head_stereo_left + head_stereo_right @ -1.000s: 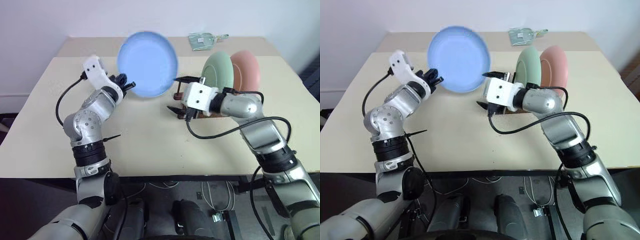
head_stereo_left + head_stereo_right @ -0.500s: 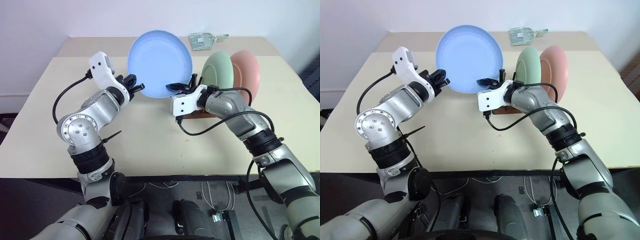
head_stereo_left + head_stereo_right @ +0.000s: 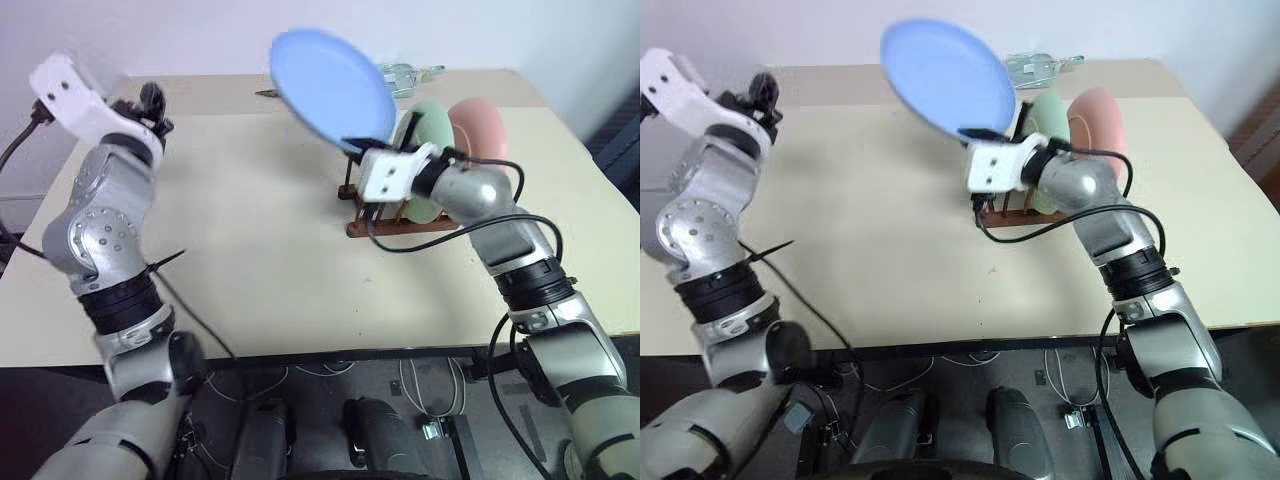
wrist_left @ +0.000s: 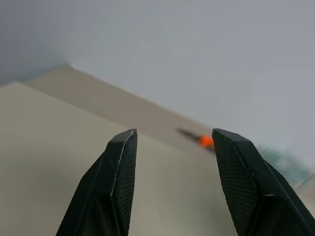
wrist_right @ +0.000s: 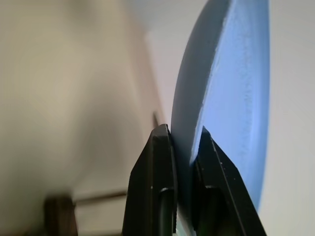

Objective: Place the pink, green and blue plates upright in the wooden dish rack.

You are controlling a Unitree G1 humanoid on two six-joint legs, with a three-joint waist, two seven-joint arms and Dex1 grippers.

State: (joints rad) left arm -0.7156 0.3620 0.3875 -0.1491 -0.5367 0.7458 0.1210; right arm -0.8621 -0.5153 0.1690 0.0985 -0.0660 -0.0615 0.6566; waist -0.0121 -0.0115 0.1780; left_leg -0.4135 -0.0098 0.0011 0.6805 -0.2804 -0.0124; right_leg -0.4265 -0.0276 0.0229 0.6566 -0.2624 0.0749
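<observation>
My right gripper [image 3: 360, 148] is shut on the lower rim of the light blue plate [image 3: 330, 85] and holds it tilted in the air, just left of and above the wooden dish rack [image 3: 400, 228]. The right wrist view has both fingers clamped on the blue plate's [image 5: 231, 98] edge. The green plate [image 3: 430, 118] and the pink plate [image 3: 482, 125] stand upright in the rack, green to the left of pink. My left gripper [image 3: 148, 100] hangs over the table's far left, away from the plates. Its fingers [image 4: 120, 162] are open with nothing between them.
The rack stands right of centre on a beige table [image 3: 250, 250]. A clear plastic packet [image 3: 412, 72] lies at the back, behind the plates. A small dark tool with an orange tip [image 4: 205, 141] lies on the far table strip. The table's left half is bare.
My left gripper has let go of the blue plate, opened and swung away to the left. My right gripper has taken over the plate and has lifted it toward the rack. The camera has shifted.
</observation>
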